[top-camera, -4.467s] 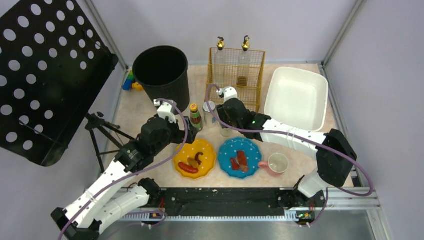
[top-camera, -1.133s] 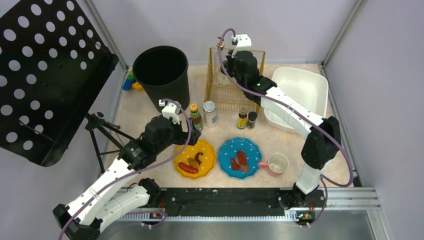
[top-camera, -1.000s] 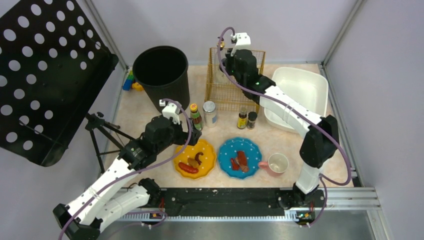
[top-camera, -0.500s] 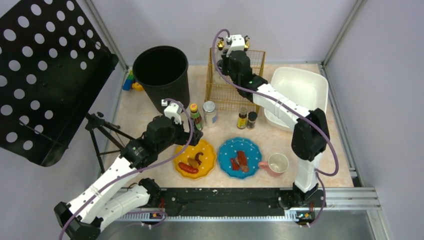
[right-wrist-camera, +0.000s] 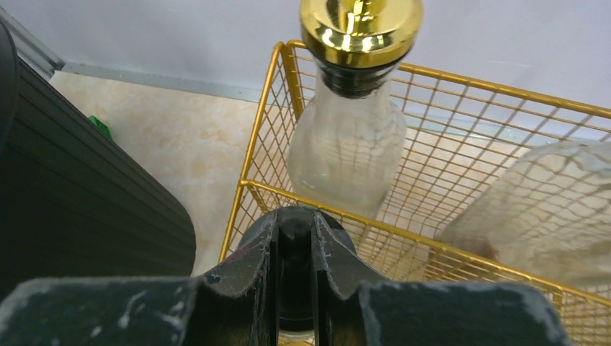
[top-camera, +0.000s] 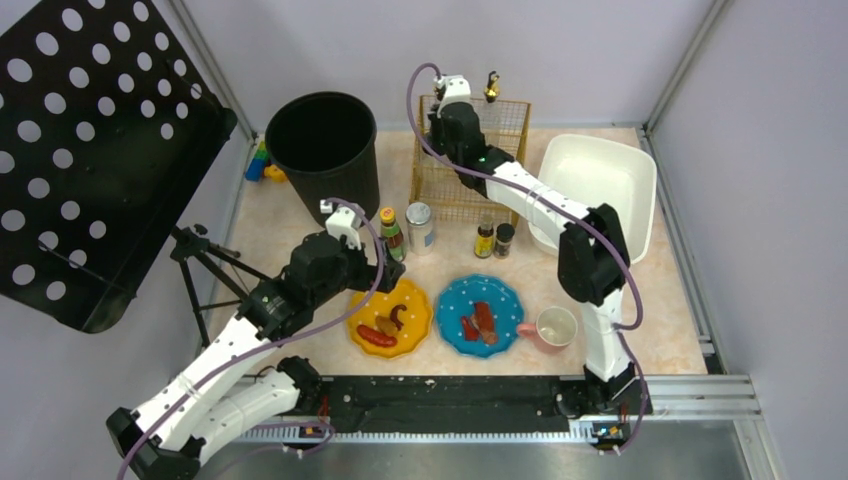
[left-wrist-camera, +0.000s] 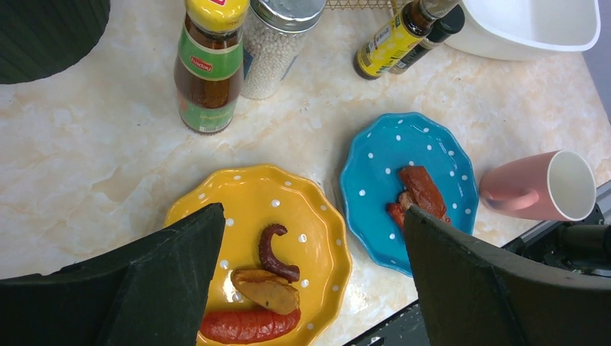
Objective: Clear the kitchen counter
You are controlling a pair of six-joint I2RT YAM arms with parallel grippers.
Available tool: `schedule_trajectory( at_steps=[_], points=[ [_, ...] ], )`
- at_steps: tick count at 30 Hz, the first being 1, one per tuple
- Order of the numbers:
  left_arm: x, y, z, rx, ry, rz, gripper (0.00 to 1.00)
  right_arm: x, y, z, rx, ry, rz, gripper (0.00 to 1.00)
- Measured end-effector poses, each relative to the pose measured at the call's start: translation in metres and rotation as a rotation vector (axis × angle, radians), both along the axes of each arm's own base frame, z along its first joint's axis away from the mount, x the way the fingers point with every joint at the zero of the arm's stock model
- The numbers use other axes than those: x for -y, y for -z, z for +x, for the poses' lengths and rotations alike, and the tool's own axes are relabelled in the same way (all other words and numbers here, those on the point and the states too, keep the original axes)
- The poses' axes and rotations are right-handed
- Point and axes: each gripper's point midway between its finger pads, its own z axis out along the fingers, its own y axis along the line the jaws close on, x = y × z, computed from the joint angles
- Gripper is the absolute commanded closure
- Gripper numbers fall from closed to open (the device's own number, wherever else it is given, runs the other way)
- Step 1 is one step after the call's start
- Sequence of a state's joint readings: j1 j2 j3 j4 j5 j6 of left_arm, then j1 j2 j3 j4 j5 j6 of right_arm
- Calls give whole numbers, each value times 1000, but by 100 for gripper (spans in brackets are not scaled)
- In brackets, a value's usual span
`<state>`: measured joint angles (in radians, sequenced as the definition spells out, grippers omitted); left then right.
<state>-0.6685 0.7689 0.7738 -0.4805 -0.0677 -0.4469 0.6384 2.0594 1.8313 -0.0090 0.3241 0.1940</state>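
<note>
The left arm is bent at the elbow; the left gripper (left-wrist-camera: 311, 216) hangs over the yellow plate (left-wrist-camera: 245, 191), fingers spread wide with nothing between them; the right arm reaches far across the kitchen counter (top-camera: 670, 320), which lies beneath both arms, to the wire basket (top-camera: 470, 195) at the back; the right gripper (right-wrist-camera: 294, 220) tips downward above the basket's front left rim, fingers nearly together, pinching a small dark-topped thing (right-wrist-camera: 294, 241).
</note>
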Motion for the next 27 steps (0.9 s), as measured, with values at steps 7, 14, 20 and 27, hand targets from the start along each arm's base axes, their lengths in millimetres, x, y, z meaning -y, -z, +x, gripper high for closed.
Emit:
schedule_trajectory(
  at_steps=[7,14,20,27],
  points=[
    [-7,-11,-9,9,0,-7,2,-9,23,8,-44,-13,-28,100],
    [-20,-37,-18,40,-19,-12,1,-11,55,9,-102,-16,-68,100],
    [-33,-36,-24,46,-46,12,1,-13,59,11,-100,-14,-59,64],
    [-42,-37,-27,63,-65,30,1,-17,69,8,-109,-36,-45,44]
  ],
)
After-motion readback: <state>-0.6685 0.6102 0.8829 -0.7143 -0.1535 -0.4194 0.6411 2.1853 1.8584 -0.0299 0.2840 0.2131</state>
